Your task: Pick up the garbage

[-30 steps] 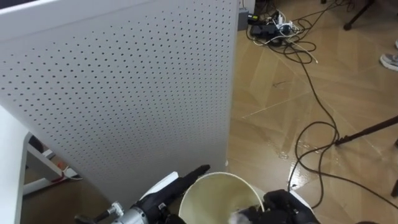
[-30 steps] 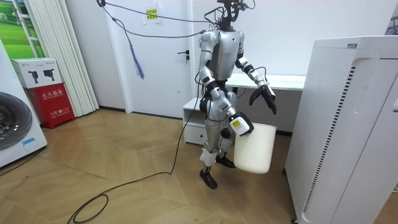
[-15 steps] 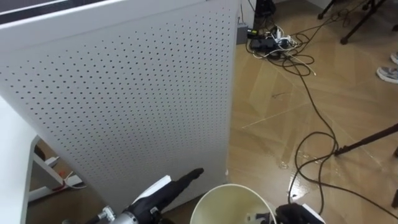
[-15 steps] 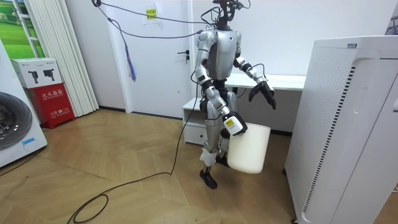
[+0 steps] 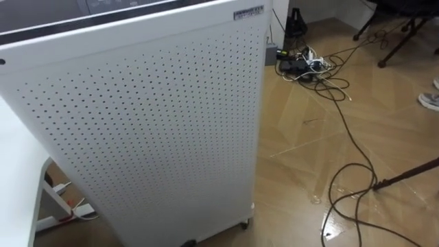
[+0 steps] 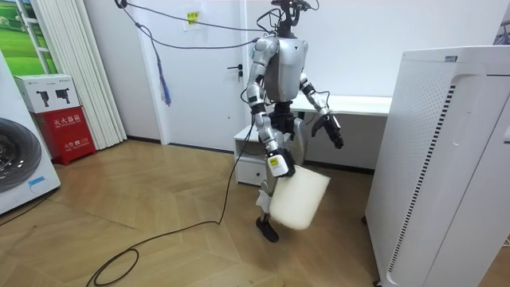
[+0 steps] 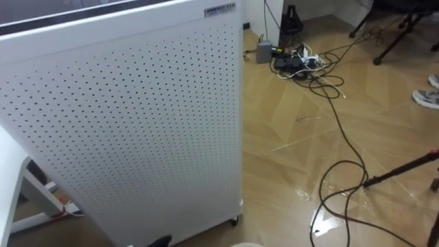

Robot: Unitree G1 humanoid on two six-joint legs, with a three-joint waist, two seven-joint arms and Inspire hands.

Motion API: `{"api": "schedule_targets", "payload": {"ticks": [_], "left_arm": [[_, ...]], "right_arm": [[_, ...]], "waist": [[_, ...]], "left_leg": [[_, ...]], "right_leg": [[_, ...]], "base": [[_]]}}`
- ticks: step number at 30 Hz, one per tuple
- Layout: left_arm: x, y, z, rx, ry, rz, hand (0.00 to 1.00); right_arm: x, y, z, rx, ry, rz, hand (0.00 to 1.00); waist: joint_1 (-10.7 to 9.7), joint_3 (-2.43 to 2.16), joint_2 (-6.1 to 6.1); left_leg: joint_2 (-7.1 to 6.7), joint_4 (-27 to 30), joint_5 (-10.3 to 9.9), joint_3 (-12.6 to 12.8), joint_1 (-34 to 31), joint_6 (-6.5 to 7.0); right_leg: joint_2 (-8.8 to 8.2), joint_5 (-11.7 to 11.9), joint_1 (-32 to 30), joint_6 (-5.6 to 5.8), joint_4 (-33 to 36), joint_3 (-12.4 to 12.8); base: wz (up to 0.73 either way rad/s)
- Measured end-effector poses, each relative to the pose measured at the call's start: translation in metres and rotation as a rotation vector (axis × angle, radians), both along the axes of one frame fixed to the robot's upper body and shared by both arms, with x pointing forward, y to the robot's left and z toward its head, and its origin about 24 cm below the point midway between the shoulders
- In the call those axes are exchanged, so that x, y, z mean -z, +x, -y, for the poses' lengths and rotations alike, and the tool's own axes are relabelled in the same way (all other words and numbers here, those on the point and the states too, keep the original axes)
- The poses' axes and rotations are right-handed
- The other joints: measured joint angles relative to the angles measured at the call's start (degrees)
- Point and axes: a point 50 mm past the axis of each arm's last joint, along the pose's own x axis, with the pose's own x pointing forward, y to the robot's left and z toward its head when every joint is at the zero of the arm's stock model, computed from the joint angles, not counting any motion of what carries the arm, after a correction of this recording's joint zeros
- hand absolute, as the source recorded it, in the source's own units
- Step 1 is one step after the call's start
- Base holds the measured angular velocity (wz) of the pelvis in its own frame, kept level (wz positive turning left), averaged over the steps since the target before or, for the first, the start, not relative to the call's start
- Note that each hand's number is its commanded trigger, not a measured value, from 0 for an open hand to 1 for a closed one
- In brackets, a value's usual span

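Robot stands upright on the wood floor (image 6: 159, 207) in front of the white desk (image 6: 366, 102) and the low drawer unit (image 6: 249, 155), head turned to the tall white perforated unit (image 5: 151, 123) at the room view's right. The white bin (image 6: 301, 201) is off the floor, tilted, hanging at rim level from the right hand (image 6: 276, 166) in front of the robot's legs, between drawer unit and perforated unit and touching neither. Right hand sits on the bin's upper rim and its fingers are too small and partly hidden there, so can't tell how they close. Left hand (image 6: 332, 131) is raised at waist height on the desk side, well apart from the bin, fingers straight and wide open, pointing down, holding nothing. In the eye views the perforated unit takes up the left and centre, with the desk's white edge at the left border beside it. To its right, bare floor with a tangle of plugs and a power strip (image 5: 300, 60) near the far edge. A dark cable (image 5: 351, 134) runs from it toward the near edge and loops there. Black stand leg (image 5: 411, 173) lies across the floor at the right edge, a person's shoe (image 5: 431, 101) above it. Far left of the room view: washing machine (image 6: 16, 163), red box (image 6: 68, 127) beside it
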Motion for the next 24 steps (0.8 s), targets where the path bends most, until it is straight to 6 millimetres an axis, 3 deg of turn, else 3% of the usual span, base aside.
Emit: {"api": "schedule_targets", "payload": {"ticks": [3,6,10,16,24], "left_arm": [[0.02,-0.027,-0.016,-0.133,0.022,-0.113,0.0],[0.035,-0.059,-0.032,-0.3,0.046,-0.218,0.0],[0.049,-0.089,-0.041,-0.544,0.015,-0.317,0.0],[0.057,-0.109,-0.039,-0.709,-0.033,-0.38,0.0],[0.064,-0.124,-0.041,-0.876,-0.066,-0.469,0.0]], "right_arm": [[0.007,-0.019,0.007,0.098,0.008,-0.055,1.0],[0.013,-0.034,0.007,0.184,0.02,-0.084,1.0],[0.018,-0.05,0.007,0.298,0.042,-0.114,1.0],[0.025,-0.071,0.009,0.428,0.066,-0.174,1.0],[0.028,-0.08,0.002,0.49,0.098,-0.201,1.0]], "waist": [[0.33,-0.51,-0.65],[0.13,-0.64,-1.37],[0.37,-0.58,-1.42],[0.25,-0.58,-1.24],[0.4,-0.66,-1.95]], "left_leg": [[0.05,-0.67,-0.01,0.18,1.21,-0.02],[0.05,-1.11,-0.16,0.11,2.07,-0.24],[0.01,-1.5,-0.44,0.22,2.39,-0.33],[0.1,-1.96,-1.12,0.12,4.83,-0.37],[0.12,-1.96,-1.3,-0.03,5.1,-0.37]], "right_leg": [[0.24,0.05,0.82,0.02,-0.87,-0.01],[0.37,0.03,1.75,0.05,-1.2,-0.25],[0.46,-0.01,1.92,0.22,-1.91,-0.02],[0.88,-0.13,4.47,0.39,-2.87,1.37],[0.98,-0.13,4.63,0.39,-2.88,1.83]], "base": [[0.0],[-0.02],[0.0],[-0.01],[-0.03]]}}
